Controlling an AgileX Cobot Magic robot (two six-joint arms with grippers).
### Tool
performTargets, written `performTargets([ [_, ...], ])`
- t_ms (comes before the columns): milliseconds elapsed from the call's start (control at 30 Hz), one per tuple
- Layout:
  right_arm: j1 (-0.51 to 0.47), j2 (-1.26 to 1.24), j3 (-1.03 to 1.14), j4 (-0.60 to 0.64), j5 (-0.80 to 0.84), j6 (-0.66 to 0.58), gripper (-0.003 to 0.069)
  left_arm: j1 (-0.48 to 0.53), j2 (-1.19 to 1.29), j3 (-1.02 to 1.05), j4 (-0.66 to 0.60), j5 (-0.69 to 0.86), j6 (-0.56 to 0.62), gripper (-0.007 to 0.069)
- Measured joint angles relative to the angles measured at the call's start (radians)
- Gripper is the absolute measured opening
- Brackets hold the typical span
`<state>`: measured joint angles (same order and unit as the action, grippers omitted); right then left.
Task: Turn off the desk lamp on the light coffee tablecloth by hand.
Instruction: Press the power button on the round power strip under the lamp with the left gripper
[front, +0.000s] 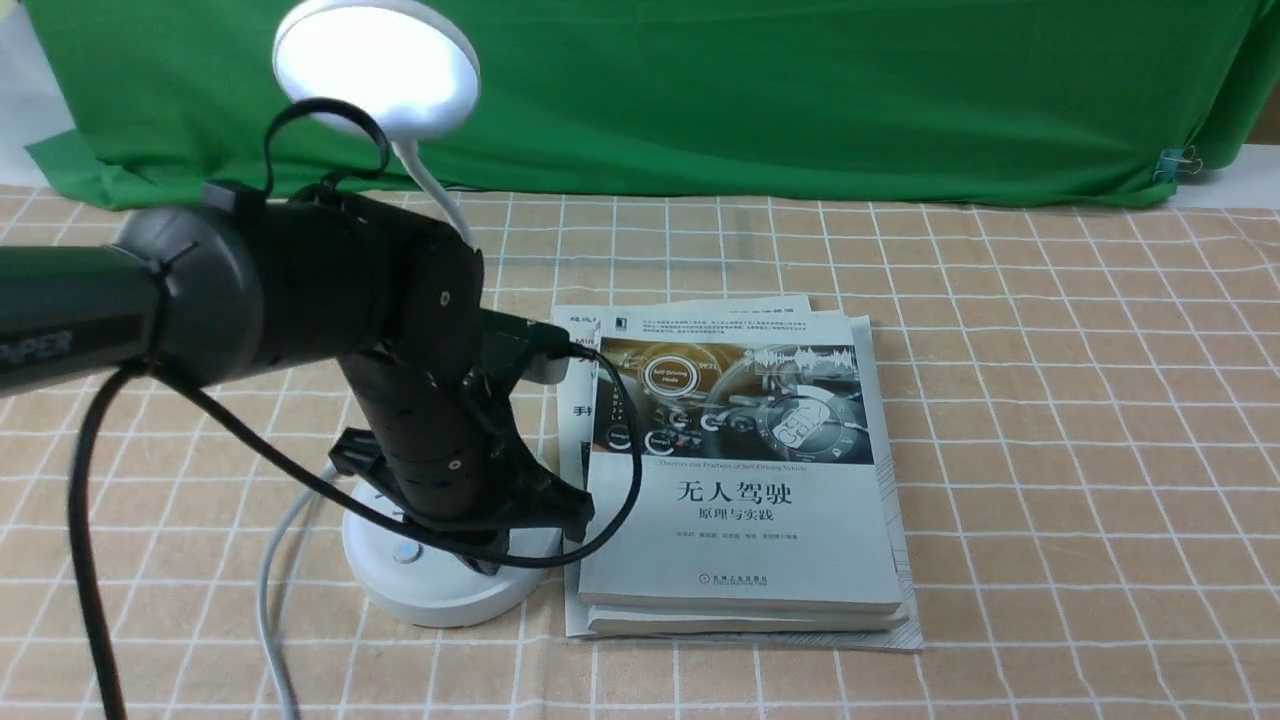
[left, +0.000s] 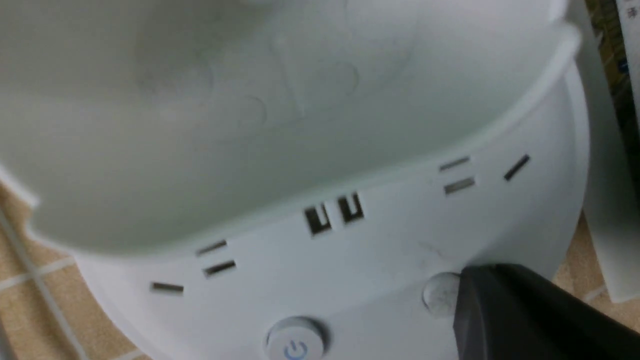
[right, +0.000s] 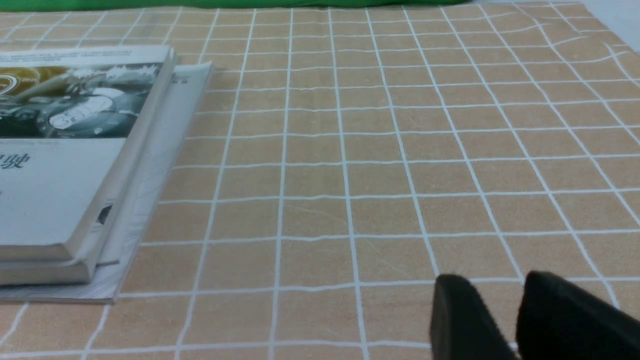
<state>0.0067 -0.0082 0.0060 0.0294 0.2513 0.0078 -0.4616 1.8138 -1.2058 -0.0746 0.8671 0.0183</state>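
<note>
Lamp (front: 375, 65) head faces camera (lit) | neck upright | left hand (left: 505, 310) fully closed

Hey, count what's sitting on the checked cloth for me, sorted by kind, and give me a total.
Lamps: 1, the desk lamp, its head lit.
Books: 2, stacked, top book on a lower book, over a sheet of paper.
Paper: 1.
Total: 4 on the tablecloth.
</note>
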Motion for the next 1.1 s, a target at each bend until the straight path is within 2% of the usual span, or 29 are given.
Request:
performTargets([
  [267,0.0,0.0,0.0,0.0,0.0,0.0,0.0243,0.0,-0.035,-0.004,0.001,0.029,0.0,-0.0005],
  [500,0.0,0.0,0.0,0.0,0.0,0.0,0.0243,0.0,-0.129,-0.004,0.008,-0.013,-0.002,-0.0005],
  [833,0.0,0.0,0.0,0.0,0.0,0.0,0.0243,0.0,0.001,-0.004,0.026,-0.005,-0.002,-0.0005],
  [1100,0.0,0.0,0.0,0.0,0.0,0.0,0.0243,0.0,-0.015,-0.004,0.026,0.002,-0.012,-0.0005],
])
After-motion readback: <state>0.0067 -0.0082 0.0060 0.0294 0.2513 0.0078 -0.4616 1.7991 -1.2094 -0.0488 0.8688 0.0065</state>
